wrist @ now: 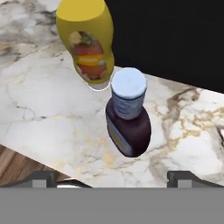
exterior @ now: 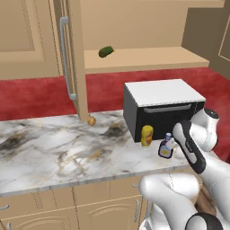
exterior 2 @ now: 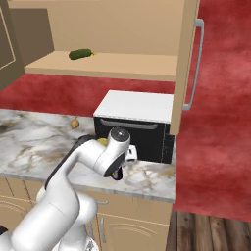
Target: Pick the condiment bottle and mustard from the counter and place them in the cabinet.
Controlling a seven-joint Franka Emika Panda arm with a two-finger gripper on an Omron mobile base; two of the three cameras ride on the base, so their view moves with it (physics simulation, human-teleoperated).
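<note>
claw hangs over the front part of the tabletop with its two dark finger tips set wide apart at the bottom of the hand view, holding nothing. between those tips, further along the line of sight, stands the condiment bottle, a small dark brown-purple bottle with a blue-grey cap and a pale label, upright on the marble. just beyond it and about a bottle's width from it stands the mustard, a yellow squeeze bottle with an orange-tinted label, its pale cap end down on the slab.

from the left base view the white arm reaches in from the lower right and its hand sits just beside the condiment bottle, with the mustard close on that bottle's left. both bottles stand right in front of the black-and-white microwave, near the right end of the tabletop. in the right base view the arm covers most of the two bottles, and just a sliver of yellow shows by the wrist.

a small round brownish thing lies on the marble near the wall, well apart from the bottles. above, the cabinet is open, its door with a long grey bar handle swung out to the left, and a small green pickle-like thing lies on its inner shelf.
</note>
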